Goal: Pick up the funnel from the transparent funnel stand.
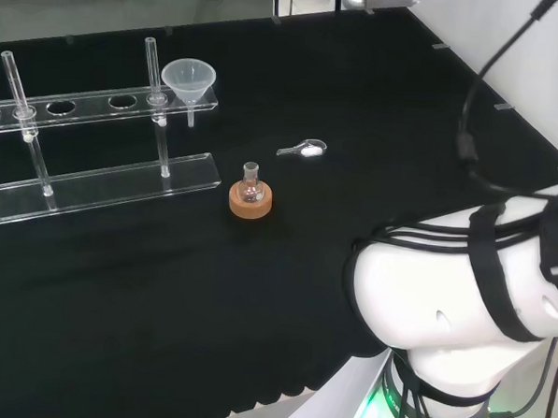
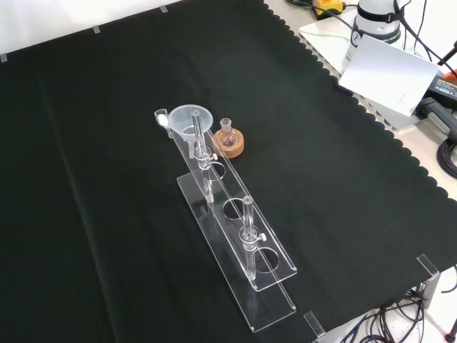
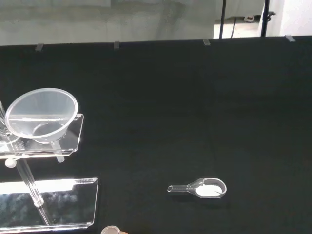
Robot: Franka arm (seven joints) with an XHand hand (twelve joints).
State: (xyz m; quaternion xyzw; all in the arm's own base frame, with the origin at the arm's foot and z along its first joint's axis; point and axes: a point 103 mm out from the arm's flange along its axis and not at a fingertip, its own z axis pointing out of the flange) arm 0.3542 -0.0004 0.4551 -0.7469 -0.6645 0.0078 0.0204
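Black cloth (image 2: pixel 107 143), pale wall (image 3: pixel 122 22) behind.

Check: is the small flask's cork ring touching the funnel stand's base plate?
Apart. In the head view, black cloth shows plainly between the cork ring and the near corner of the funnel stand base plate.

The funnel (image 1: pixel 188 79) is clear, glossy plastic, as is the stand (image 1: pixel 102 188) (its flat base glints). Matt black cloth (image 1: pixel 256 292) covers the table; a small glass flask (image 1: pixel 251 179) sits on a rough cork ring (image 1: pixel 250 203).
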